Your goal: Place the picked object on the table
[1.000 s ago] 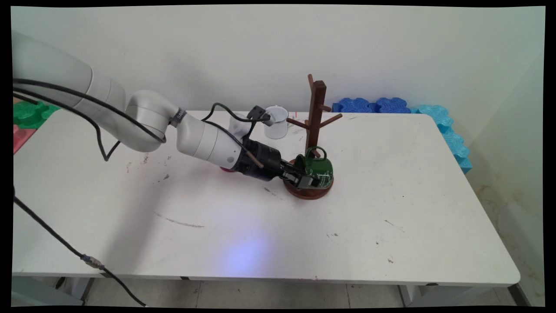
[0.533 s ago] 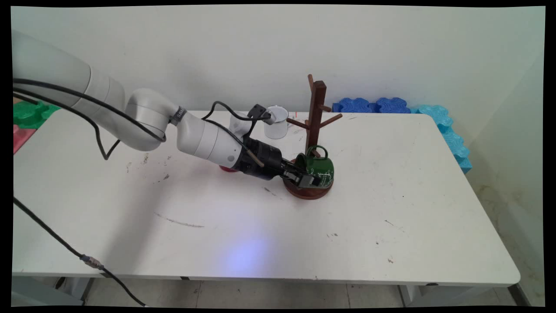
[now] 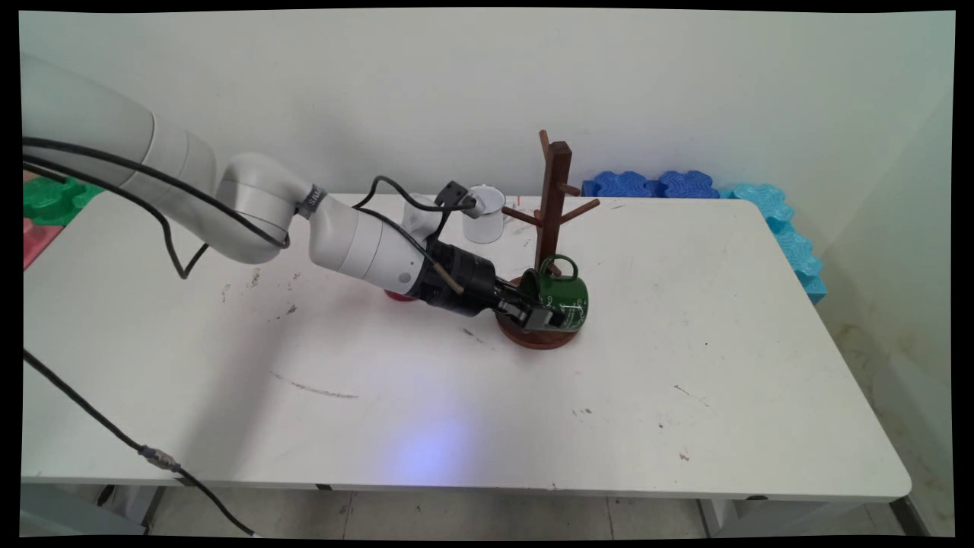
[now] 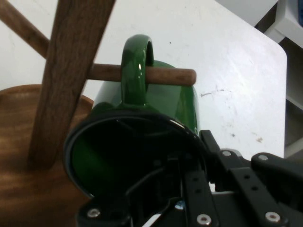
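My gripper [image 3: 549, 315] is shut on the rim of a dark green mug [image 3: 566, 294], which lies tilted on its side just above the round base [image 3: 525, 339] of a brown wooden mug tree [image 3: 553, 196]. In the hand view one finger is inside the green mug [image 4: 166, 100] and the other outside its wall. The mug's handle [image 4: 137, 64] is threaded over a short lower peg [image 4: 171, 75] of the tree, whose post [image 4: 71, 71] rises at the left. The gripper [image 4: 189, 161] fills the bottom of that view.
A white cup [image 3: 485, 215] stands behind the arm near the table's far edge. A small red thing [image 3: 396, 295] shows under the wrist. Blue foam blocks [image 3: 654, 184] line the far right corner, and green foam [image 3: 49, 198] lies at the far left.
The gripper and the green mug have hardly moved. Nothing else has moved.
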`<state>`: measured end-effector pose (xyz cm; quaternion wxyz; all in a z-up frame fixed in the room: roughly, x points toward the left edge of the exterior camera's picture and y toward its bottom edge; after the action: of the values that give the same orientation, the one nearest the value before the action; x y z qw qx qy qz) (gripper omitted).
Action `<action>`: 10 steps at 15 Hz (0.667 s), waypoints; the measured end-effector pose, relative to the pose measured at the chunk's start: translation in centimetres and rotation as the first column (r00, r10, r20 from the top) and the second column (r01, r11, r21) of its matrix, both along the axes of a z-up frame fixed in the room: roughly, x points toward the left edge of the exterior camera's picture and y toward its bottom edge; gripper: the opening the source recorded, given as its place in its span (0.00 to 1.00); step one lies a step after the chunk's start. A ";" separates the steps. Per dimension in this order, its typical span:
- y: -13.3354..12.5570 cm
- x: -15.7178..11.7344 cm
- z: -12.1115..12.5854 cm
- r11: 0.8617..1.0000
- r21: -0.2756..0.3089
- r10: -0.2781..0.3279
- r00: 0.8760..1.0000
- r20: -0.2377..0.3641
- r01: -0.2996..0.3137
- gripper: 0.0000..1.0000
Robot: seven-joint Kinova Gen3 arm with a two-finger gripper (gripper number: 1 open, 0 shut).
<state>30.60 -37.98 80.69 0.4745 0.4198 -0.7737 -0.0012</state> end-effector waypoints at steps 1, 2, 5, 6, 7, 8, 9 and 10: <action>0.1 0.0 0.1 1.000 -0.002 -0.003 1.000 0.000 0.003 0.00; 0.1 -0.1 0.2 1.000 -0.004 -0.006 1.000 0.000 0.006 0.00; 0.4 -0.3 0.5 1.000 -0.009 -0.014 1.000 -0.002 0.014 0.00; 0.5 -0.3 0.6 1.000 -0.011 -0.016 1.000 -0.003 0.016 0.00; 0.6 -0.4 0.7 1.000 -0.012 -0.018 1.000 -0.003 0.018 0.00; 0.7 -0.5 0.8 1.000 -0.013 -0.021 1.000 -0.004 0.021 0.00; 0.8 -0.6 1.0 1.000 -0.015 -0.023 1.000 -0.005 0.023 0.00; 0.9 -0.6 1.1 1.000 -0.016 -0.026 1.000 -0.006 0.026 0.00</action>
<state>29.97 -37.05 81.81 0.4801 0.4059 -0.7777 -0.0024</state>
